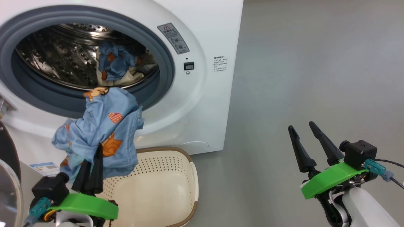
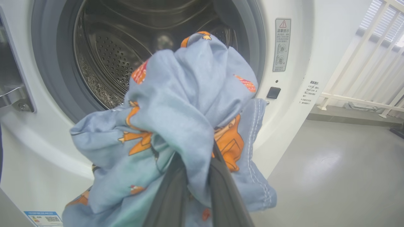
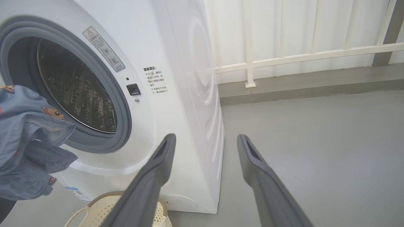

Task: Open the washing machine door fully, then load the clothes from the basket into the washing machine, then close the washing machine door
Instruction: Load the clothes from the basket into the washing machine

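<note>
Head view: the left gripper (image 1: 94, 162) points up at the lower left, its 2 fingers clamped together on a blue printed garment (image 1: 101, 126). The garment hangs bunched above the basket (image 1: 157, 183), in front of the washing machine (image 1: 202, 104) opening, and it hides the fingertips. A second garment (image 1: 115, 63) lies inside the drum (image 1: 63, 53). The door (image 1: 7, 151) is cut off by the left edge. The right gripper (image 1: 301, 126) is raised well off to the right over the floor (image 1: 315, 63), fingers spread, holding nothing. A grey warning sticker (image 1: 173, 38) with a red triangle sits beside the opening. Its print, and that of the blue label (image 1: 44, 168), is too small to read.

Left wrist view: both dark fingers rise close together into the bunched garment, which covers much of the drum's mouth. The sticker carries Chinese characters.

Right wrist view: the 2 fingers stand wide apart, with the machine's side and floor between them. The basket is cut off by the bottom edge, the held garment by the left edge.
</note>
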Robot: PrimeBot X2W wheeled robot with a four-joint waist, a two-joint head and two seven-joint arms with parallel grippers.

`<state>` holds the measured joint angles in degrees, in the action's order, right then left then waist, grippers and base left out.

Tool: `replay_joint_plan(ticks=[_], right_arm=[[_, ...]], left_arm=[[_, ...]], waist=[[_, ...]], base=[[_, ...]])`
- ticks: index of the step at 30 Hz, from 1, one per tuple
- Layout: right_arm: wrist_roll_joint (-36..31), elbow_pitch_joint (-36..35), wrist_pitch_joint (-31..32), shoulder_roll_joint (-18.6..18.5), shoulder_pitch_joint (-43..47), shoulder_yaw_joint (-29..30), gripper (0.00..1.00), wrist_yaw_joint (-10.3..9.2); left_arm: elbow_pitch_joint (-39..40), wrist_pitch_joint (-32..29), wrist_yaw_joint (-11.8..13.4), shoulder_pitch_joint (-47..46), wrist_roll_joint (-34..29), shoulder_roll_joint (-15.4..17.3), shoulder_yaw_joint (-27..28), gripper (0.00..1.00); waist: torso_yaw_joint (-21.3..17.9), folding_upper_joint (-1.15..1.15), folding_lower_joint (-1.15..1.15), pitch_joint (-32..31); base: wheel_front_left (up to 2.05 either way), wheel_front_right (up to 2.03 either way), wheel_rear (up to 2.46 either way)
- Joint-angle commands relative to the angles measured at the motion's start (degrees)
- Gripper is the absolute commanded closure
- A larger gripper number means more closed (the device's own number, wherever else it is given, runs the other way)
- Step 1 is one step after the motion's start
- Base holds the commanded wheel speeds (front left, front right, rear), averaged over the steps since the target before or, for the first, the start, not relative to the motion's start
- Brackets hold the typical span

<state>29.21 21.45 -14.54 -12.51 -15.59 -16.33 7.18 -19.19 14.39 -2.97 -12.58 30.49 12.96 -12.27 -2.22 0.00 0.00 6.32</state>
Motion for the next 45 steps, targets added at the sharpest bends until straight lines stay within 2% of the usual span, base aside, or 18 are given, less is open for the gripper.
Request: replay_joint_plan(ticks=[1,10,18,35,45], right_arm=[[0.3,-1.4,-0.5,-0.5,-0.2,-0.9,0.00,0.31],[0.1,-1.5,-0.5,-0.5,-0.8,-1.3,0.00,0.31],[-0.2,-1.9,-0.5,-0.2,-2.3,-1.4,0.00,0.31],[-3.5,-5.1,-0.5,2.1,-6.8,0.3,0.00,0.31],[-5.4,-7.6,-0.5,5.3,-8.2,1.3,0.00,0.31]], left_arm=[[1.4,0.6,0.2,-1.2,-0.5,1.1,2.3,1.00],[0.3,0.3,-0.2,-4.6,-0.8,1.6,1.9,1.00],[-3.2,-0.1,-0.6,-13.3,-1.1,3.2,2.4,1.00],[-30.0,0.3,-3.4,-42.9,-1.9,7.6,2.5,1.00],[-38.9,0.6,-4.0,-58.8,-4.1,9.9,1.3,1.00]], waist=[[0.0,0.00,0.00,0.1],[-0.4,0.00,0.00,0.9],[-1.9,0.00,0.00,4.4],[-6.9,0.00,0.00,21.8],[-10.3,0.00,0.00,32.4]], base=[[0.00,0.00,0.00],[0.00,0.00,0.00],[0.00,0.00,0.00],[0.00,0.00,0.00],[0.00,0.00,0.00]])
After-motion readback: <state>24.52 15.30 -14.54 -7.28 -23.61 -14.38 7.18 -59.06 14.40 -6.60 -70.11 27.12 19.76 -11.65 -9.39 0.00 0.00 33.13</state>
